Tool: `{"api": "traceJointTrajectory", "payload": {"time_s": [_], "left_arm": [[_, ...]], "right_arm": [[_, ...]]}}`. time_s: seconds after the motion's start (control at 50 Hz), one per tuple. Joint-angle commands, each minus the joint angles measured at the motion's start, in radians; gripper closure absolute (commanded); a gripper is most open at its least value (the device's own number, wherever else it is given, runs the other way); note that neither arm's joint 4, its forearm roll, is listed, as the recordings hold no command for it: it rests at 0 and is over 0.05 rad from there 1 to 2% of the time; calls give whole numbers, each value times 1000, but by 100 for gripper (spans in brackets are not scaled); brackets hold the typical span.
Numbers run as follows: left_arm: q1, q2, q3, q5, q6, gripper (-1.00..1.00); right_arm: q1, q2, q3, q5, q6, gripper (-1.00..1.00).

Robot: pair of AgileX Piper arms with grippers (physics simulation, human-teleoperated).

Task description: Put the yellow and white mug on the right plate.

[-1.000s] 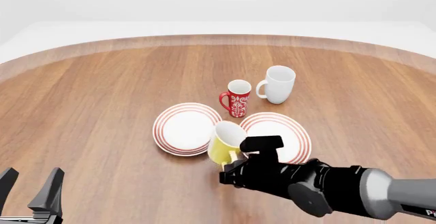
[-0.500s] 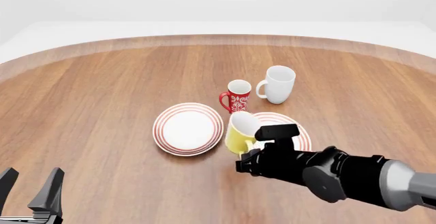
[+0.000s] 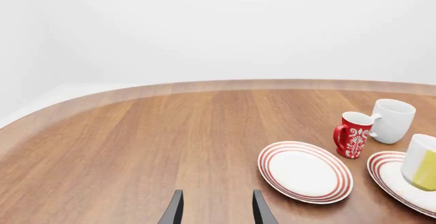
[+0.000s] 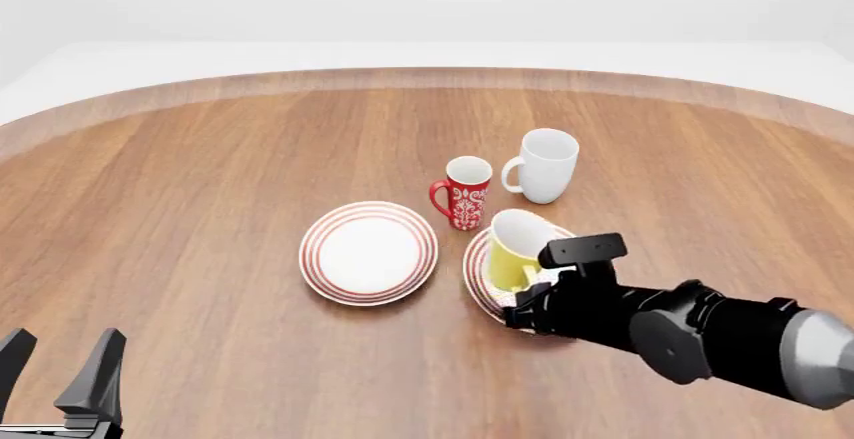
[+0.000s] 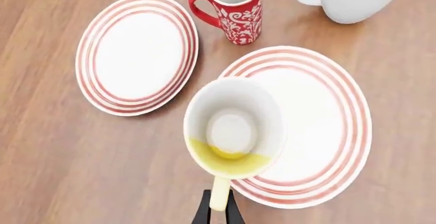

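The right pincer (image 5: pixel 218 208) is clamped on the handle of the yellow and white mug (image 4: pixel 515 250), holding it over the near-left part of the right plate (image 4: pixel 585 250). It looks rigid, light and breakable, and may swing on that thin handle. The left pincer (image 4: pixel 60 374) idles, spread apart.

On the wooden table (image 4: pixel 200 179) I saw a left plate (image 4: pixel 368 252), a red patterned mug (image 4: pixel 465 193) behind it to the right, and a white mug (image 4: pixel 545 165) farther right.
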Motion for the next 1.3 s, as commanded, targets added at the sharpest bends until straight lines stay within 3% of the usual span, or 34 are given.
{"api": "traceJointTrajectory", "payload": {"time_s": [0.02, 0.38, 1.3], "left_arm": [[0, 0, 0, 0, 0, -100], [0, 0, 0, 0, 0, -100], [0, 0, 0, 0, 0, -100]], "right_arm": [[-66, -2, -2, -8, -65, 100], [-126, 41, 9, -67, -137, 100], [-164, 130, 27, -169, -134, 100]]}}
